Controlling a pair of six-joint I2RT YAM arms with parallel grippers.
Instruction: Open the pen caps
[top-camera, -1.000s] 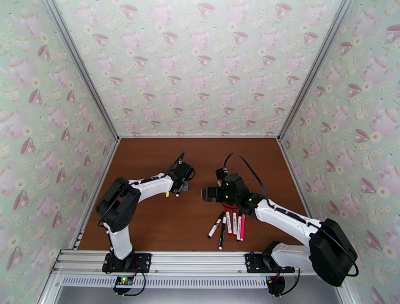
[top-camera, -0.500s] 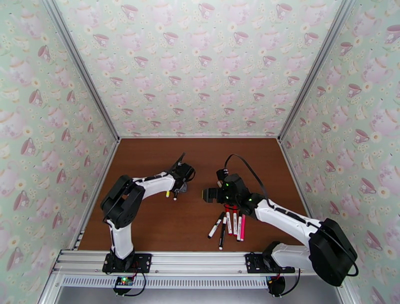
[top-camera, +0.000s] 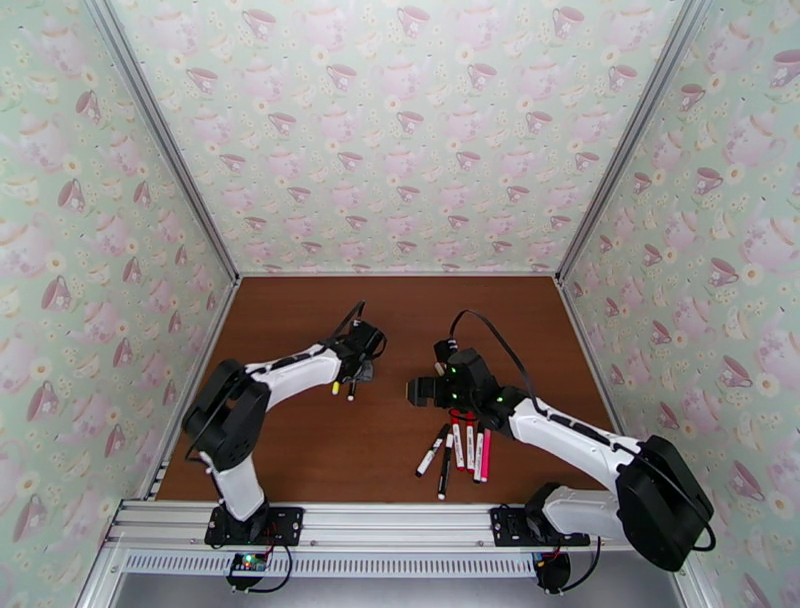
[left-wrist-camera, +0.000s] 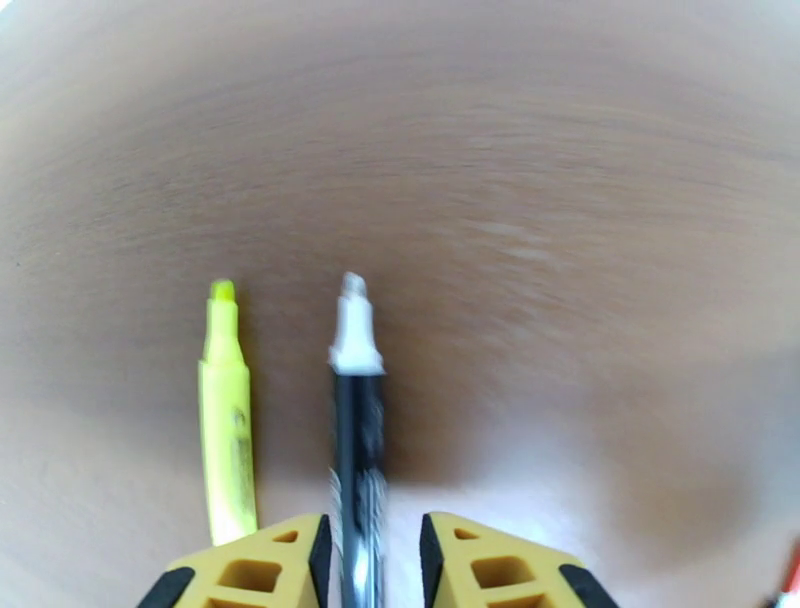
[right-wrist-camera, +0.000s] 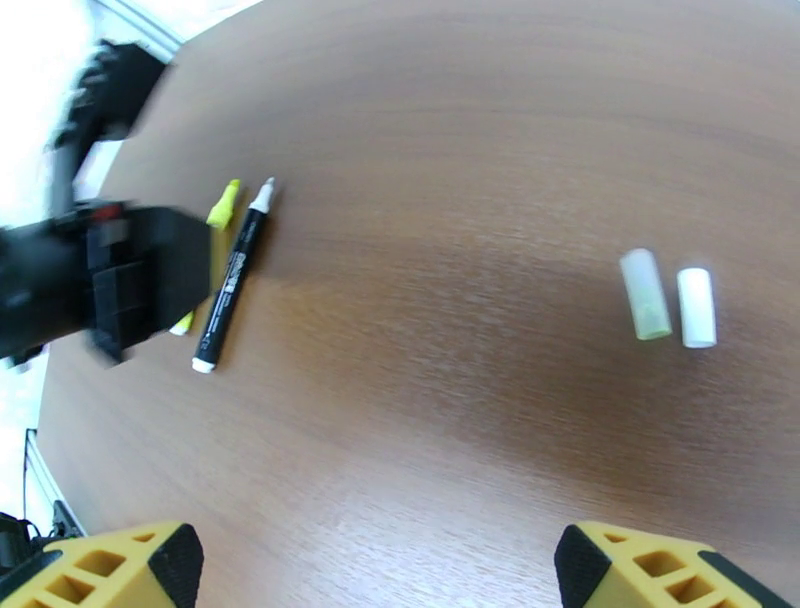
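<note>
Progress stands at roughly two pens done, the rest untouched.

Nearest the arm bases, back behind the right claw (right-wrist-camera: 375, 548), a bundle of pens (top-camera: 460, 448) lies side by side on the counter (top-camera: 300, 450). I count six there: two red, one pink, two white with black ends and one black with white ends. They are small and packed, so the count may be one off. Each seems to have its cap on, so I judge these to be the work left.

The right claw hangs over bare wood with its jaws spread wide, carrying nothing. Ahead of it and off to its right lie two loose caps, just beside each other and not quite touching: a yellowish cap (right-wrist-camera: 645, 295) and a white cap (right-wrist-camera: 697, 307).

Ahead to its left sits the left claw (left-wrist-camera: 372, 535). Its jaws are a little parted astride the barrel of a black marker (left-wrist-camera: 357, 420), and a sliver of gap shows on one side. I take it as released, with the marker lying on the counter. Just outside one finger, parallel to the marker, lies a yellow highlighter (left-wrist-camera: 225, 420). Both have bare tips pointing away from the claw.

The tally is two pens open, two caps off and about six pens to go.
</note>
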